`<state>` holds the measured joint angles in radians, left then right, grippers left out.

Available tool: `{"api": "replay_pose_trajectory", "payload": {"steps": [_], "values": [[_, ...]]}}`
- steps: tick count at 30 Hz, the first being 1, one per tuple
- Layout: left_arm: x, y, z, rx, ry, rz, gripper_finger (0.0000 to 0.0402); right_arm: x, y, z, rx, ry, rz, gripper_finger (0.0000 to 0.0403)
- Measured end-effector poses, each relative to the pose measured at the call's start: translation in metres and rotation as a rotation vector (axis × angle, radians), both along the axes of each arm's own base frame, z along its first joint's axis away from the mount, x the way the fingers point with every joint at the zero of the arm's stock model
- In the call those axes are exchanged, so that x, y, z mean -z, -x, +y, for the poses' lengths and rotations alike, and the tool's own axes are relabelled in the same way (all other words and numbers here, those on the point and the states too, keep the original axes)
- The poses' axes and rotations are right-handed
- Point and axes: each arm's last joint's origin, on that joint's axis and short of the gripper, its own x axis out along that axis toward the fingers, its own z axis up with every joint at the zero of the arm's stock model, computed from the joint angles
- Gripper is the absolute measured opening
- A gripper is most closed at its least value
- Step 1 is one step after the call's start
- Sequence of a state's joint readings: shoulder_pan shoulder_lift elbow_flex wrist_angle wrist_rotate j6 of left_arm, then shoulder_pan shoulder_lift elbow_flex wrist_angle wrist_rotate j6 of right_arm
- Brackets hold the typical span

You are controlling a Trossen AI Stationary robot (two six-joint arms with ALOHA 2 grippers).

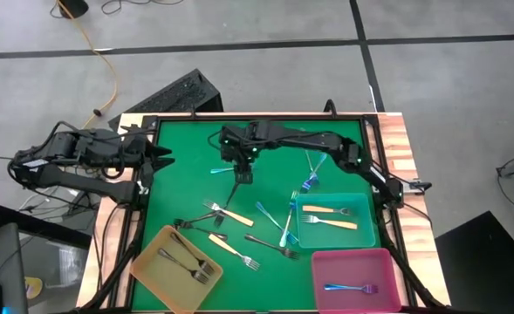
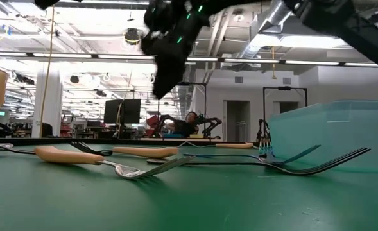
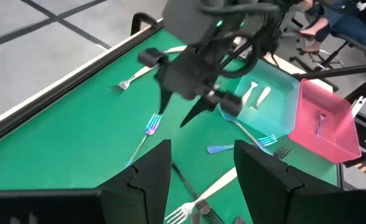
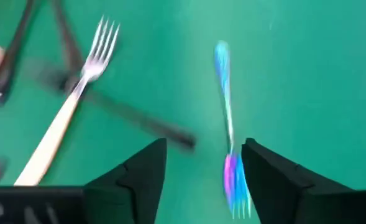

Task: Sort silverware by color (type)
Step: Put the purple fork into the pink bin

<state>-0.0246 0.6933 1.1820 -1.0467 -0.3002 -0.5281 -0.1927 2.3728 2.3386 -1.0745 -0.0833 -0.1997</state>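
Forks lie scattered on the green mat [image 1: 187, 148]. An iridescent blue-purple fork [image 4: 228, 118] lies flat on the mat below my right gripper [image 4: 204, 168], which hangs open above the mat's middle [image 1: 242, 177] and touches nothing. A cream-handled fork [image 4: 71, 106] and a dark fork [image 4: 127, 118] lie beside it. More cream-handled [image 1: 235, 249], dark [image 1: 270, 246] and iridescent forks [image 1: 270, 215] lie toward the near side. My left gripper [image 3: 201, 168] waits open at the mat's left edge [image 1: 165, 160], raised, with nothing between its fingers.
A yellow tray [image 1: 147, 270] at the near left holds dark forks. A teal tray [image 1: 366, 231] at the right holds two cream-handled forks. A pink tray [image 1: 326, 266] at the near right holds one iridescent fork. A raised black frame borders the mat.
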Motion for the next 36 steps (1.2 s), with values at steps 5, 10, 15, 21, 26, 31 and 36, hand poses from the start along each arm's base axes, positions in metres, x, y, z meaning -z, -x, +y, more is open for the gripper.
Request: {"api": "replay_pose_trajectory", "payload": {"steps": [5, 10, 15, 21, 26, 31, 36], "values": [[0.002, 0.001, 0.000, -0.001, 0.017, 0.017, 0.0158, 0.041, -0.004, -0.018, 0.023, -0.019, 0.115, 0.0238], [0.002, 0.001, 0.000, -0.002, 0.017, 0.018, 0.0158, 0.069, -0.006, -0.030, 0.046, -0.027, 0.169, 0.0239], [0.002, 0.002, 0.000, -0.002, 0.015, 0.026, 0.0158, 0.087, -0.012, -0.030, 0.035, -0.030, 0.171, 0.0239], [0.004, 0.002, 0.000, -0.005, 0.013, 0.041, 0.0158, 0.083, -0.015, -0.040, 0.037, -0.005, 0.111, 0.0239], [0.004, 0.002, 0.000, -0.008, 0.011, 0.041, 0.0158, 0.081, -0.019, -0.042, 0.037, -0.005, 0.058, 0.0228], [0.004, 0.003, 0.000, -0.007, 0.011, 0.045, 0.0158, 0.080, -0.021, -0.042, 0.009, -0.019, 0.037, 0.0213], [0.004, 0.003, 0.000, -0.003, 0.005, 0.047, 0.0158, 0.088, -0.024, -0.043, 0.002, -0.016, 0.030, 0.0208]]}}
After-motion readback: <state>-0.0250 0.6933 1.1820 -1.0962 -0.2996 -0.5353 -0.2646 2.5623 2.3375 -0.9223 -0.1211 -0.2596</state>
